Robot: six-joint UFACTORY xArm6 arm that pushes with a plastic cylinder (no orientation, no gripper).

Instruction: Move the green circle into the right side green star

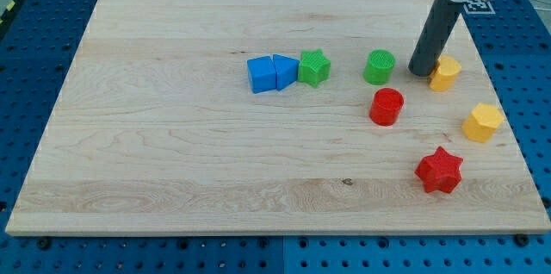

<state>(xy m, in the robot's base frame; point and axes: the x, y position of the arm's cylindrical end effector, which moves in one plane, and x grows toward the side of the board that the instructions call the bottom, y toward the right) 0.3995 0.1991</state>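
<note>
Worktop (172, 162): pale wooden board on a blue perforated base.
Green circle (379, 66): upper right of centre, standing apart from its neighbours.
Green star (314, 68): to the circle's left, touching the blue triangle (284, 71), which abuts the blue cube (261, 75).
My tip (422, 71): on the board just right of the green circle, beside a yellow block (445, 74).
Claw: none fitted; only a dark rod.
Red cylinder (386, 106): below the green circle.
Red star (439, 171): lower right.
Second yellow block (483, 122): near the right edge.
</note>
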